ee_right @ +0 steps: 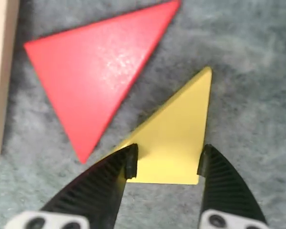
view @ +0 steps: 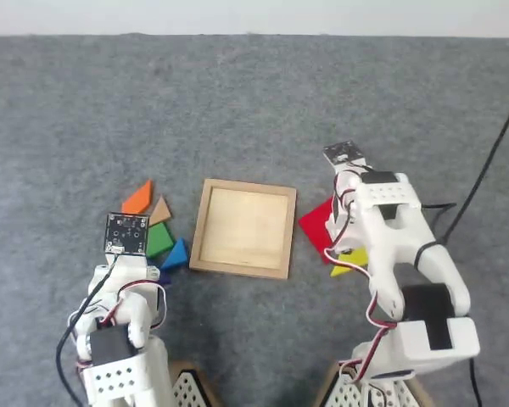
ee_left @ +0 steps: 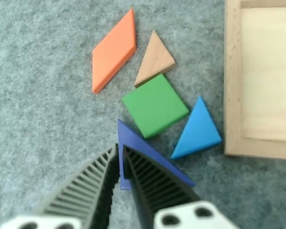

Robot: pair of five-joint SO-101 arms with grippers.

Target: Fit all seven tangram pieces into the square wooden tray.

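Note:
The square wooden tray lies empty between the arms. Beside it on one side are an orange parallelogram, a tan triangle, a green square, a light blue triangle and a dark blue triangle. My left gripper is shut with nothing in it, its tips over the dark blue triangle's edge. On the tray's other side lie a red triangle and a yellow triangle. My right gripper is open, low over the yellow triangle, one finger at each side of it.
Grey carpet covers the table. The tray's rim lies close beside the red triangle. A black cable runs along the far right. The right arm's white body hangs over the red and yellow pieces.

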